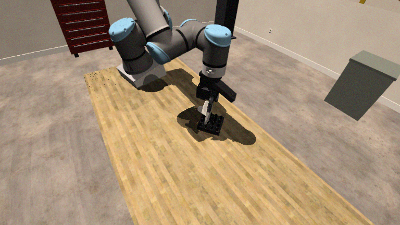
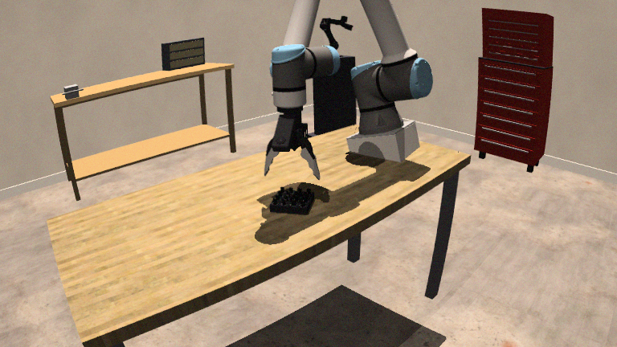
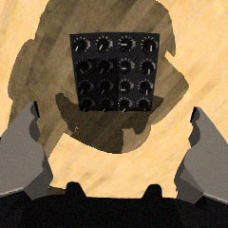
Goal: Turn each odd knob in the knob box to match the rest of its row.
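Observation:
The black knob box (image 3: 114,71) lies flat on the wooden table (image 1: 183,151), with a grid of small round knobs on top. It also shows in the top view (image 1: 210,123) and the exterior view (image 2: 292,201). My gripper (image 2: 292,171) hangs above the box with its fingers pointing down. The fingers are spread wide and hold nothing. In the wrist view (image 3: 114,138) both fingers stand at the frame's sides, below the box. The arm's shadow covers part of the box, so some knob marks are hard to read.
The arm's base (image 2: 382,143) stands at the table's far end. A red tool cabinet (image 2: 514,86), a wooden shelf (image 2: 145,111) and a grey box (image 1: 364,82) stand off the table.

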Robot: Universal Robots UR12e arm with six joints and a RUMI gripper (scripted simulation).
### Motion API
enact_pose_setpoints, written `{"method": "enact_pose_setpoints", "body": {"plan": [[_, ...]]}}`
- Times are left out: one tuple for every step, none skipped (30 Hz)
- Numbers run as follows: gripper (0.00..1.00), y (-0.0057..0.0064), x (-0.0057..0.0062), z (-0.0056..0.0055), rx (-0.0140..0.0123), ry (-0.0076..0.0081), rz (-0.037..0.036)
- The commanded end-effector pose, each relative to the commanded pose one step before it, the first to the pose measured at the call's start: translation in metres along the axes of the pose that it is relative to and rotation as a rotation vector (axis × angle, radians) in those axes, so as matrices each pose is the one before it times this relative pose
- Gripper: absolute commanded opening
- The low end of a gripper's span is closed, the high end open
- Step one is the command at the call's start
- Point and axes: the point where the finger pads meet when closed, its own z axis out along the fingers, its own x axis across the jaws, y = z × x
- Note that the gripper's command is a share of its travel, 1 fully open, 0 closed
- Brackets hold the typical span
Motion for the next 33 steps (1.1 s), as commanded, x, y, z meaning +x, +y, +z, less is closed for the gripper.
{"method": "enact_pose_setpoints", "body": {"plan": [[1.0, -0.0005, 0.00031, -0.00056, 0.00113, 0.00058, 0.00017], [1.0, 0.0, 0.0, 0.0, 0.0, 0.0, 0.0], [1.0, 0.0, 0.0, 0.0, 0.0, 0.0, 0.0], [1.0, 0.0, 0.0, 0.0, 0.0, 0.0, 0.0], [1.0, 0.0, 0.0, 0.0, 0.0, 0.0, 0.0], [1.0, 0.0, 0.0, 0.0, 0.0, 0.0, 0.0], [1.0, 0.0, 0.0, 0.0, 0.0, 0.0, 0.0], [1.0, 0.0, 0.0, 0.0, 0.0, 0.0, 0.0], [1.0, 0.0, 0.0, 0.0, 0.0, 0.0, 0.0], [1.0, 0.0, 0.0, 0.0, 0.0, 0.0, 0.0], [1.0, 0.0, 0.0, 0.0, 0.0, 0.0, 0.0], [1.0, 0.0, 0.0, 0.0, 0.0, 0.0, 0.0], [1.0, 0.0, 0.0, 0.0, 0.0, 0.0, 0.0], [1.0, 0.0, 0.0, 0.0, 0.0, 0.0, 0.0], [1.0, 0.0, 0.0, 0.0, 0.0, 0.0, 0.0], [1.0, 0.0, 0.0, 0.0, 0.0, 0.0, 0.0], [1.0, 0.0, 0.0, 0.0, 0.0, 0.0, 0.0], [1.0, 0.0, 0.0, 0.0, 0.0, 0.0, 0.0], [1.0, 0.0, 0.0, 0.0, 0.0, 0.0, 0.0], [1.0, 0.0, 0.0, 0.0, 0.0, 0.0, 0.0], [1.0, 0.00003, 0.0, 0.0, -0.00001, 0.0, -0.00001], [1.0, 0.00008, 0.0, 0.0, -0.00003, 0.00001, -0.00002], [1.0, 0.00016, 0.00001, 0.0, -0.00006, 0.00002, -0.00004], [1.0, 0.00027, 0.00001, -0.00001, -0.00011, 0.00003, -0.00006], [1.0, 0.00039, 0.00002, -0.00001, -0.00016, 0.00004, -0.0001], [1.0, 0.00054, 0.00002, -0.00001, -0.00021, 0.00006, -0.00013], [1.0, 0.00069, 0.00003, -0.00001, -0.00027, 0.00007, -0.00017], [1.0, 0.00085, 0.00003, -0.00001, -0.00034, 0.00009, -0.0002], [1.0, 0.00101, 0.00004, -0.00002, -0.0004, 0.00011, -0.00024], [1.0, 0.00111, 0.00004, -0.00002, -0.00024, 0.00007, -0.00015], [1.0, 0.0, 0.0, 0.0, 0.0, 0.0, 0.0], [1.0, 0.0, 0.0, 0.0, 0.0, 0.0, 0.0], [1.0, 0.00119, 0.00005, -0.00002, -0.00005, 0.00001, -0.00003]]}}
